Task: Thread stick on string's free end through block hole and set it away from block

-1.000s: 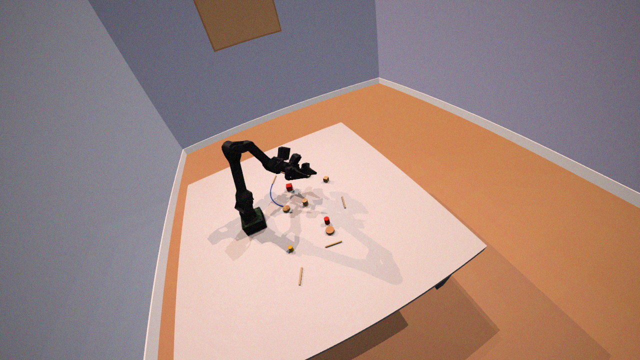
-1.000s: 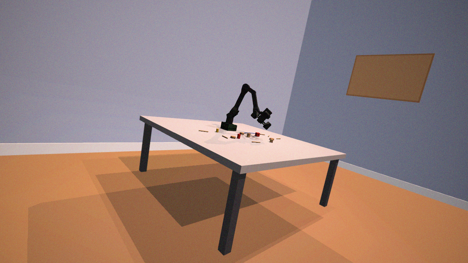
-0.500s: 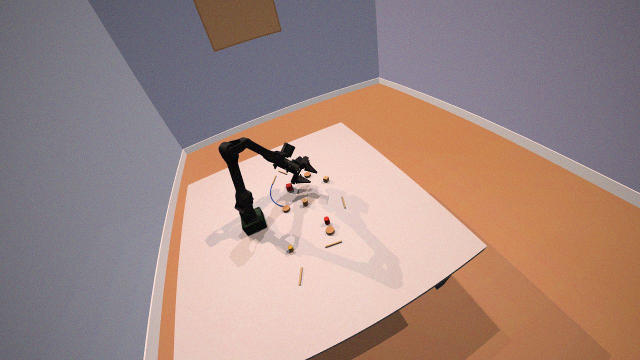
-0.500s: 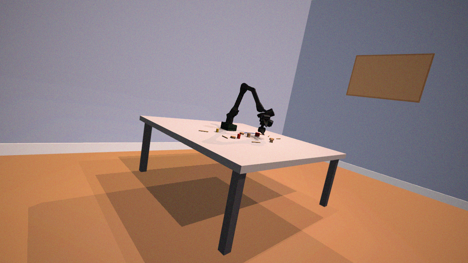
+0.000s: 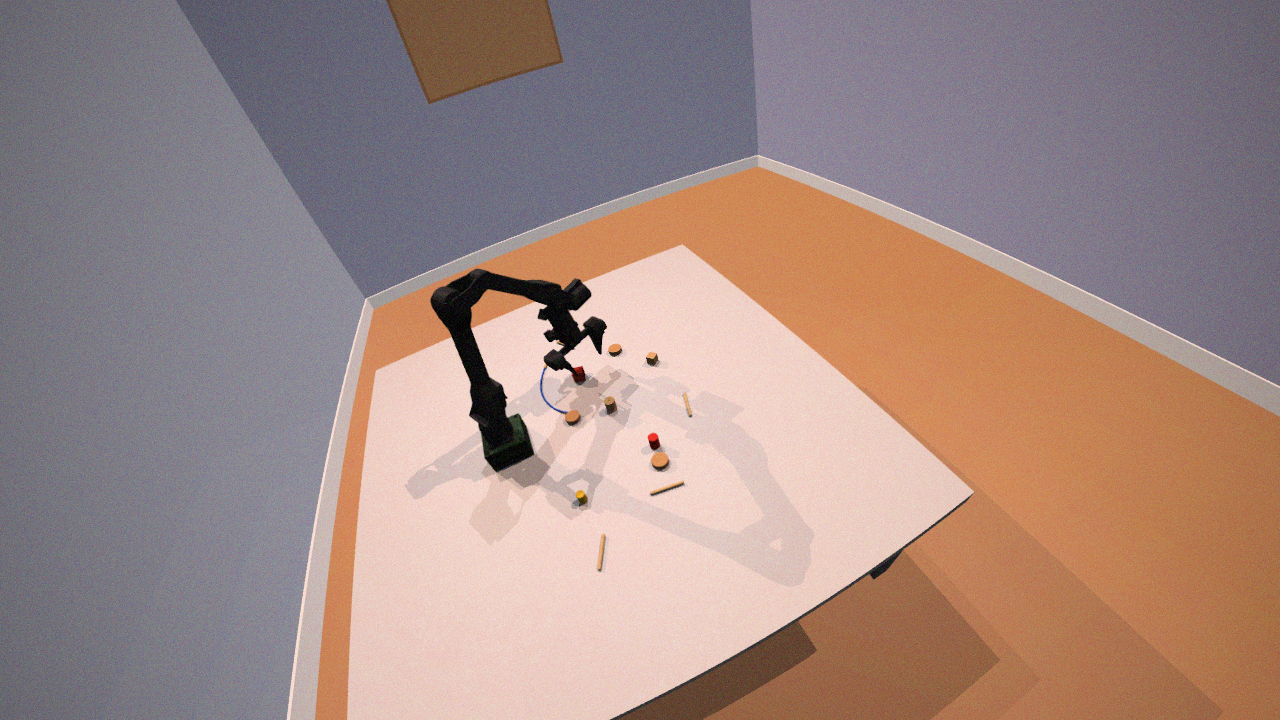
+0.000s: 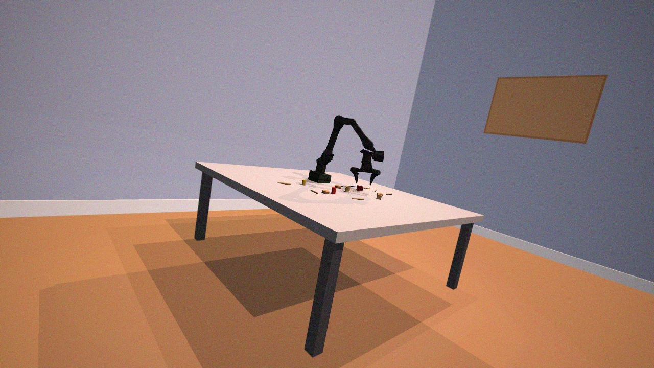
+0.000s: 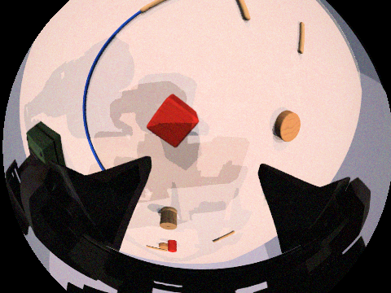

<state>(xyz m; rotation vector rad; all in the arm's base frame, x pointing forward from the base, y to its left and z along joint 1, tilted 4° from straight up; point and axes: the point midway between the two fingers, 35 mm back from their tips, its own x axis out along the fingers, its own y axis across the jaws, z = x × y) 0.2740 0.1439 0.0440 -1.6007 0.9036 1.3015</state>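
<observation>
My gripper (image 5: 588,361) (image 6: 364,184) (image 7: 207,166) is wide open and empty, pointing down above the table near the red block. The blue string (image 5: 540,386) (image 7: 85,102) curves from the round wooden button (image 5: 571,417) (image 6: 337,186) to the thin stick on its end (image 7: 154,4), cut off by the wrist view's top edge. In the top view the gripper hides that stick. The wooden block (image 5: 651,358) (image 6: 378,197) stands beyond the gripper; its hole cannot be made out. The wrist view shows neither the button nor this block.
A red block (image 5: 579,374) (image 6: 359,188) (image 7: 173,120) lies just below the gripper. A wooden disc (image 5: 614,349) (image 7: 288,126) and brown cylinder (image 5: 609,404) (image 7: 168,218) are nearby. A red cylinder (image 5: 653,440), yellow cylinder (image 5: 580,497), another disc (image 5: 659,460) and several loose sticks lie around.
</observation>
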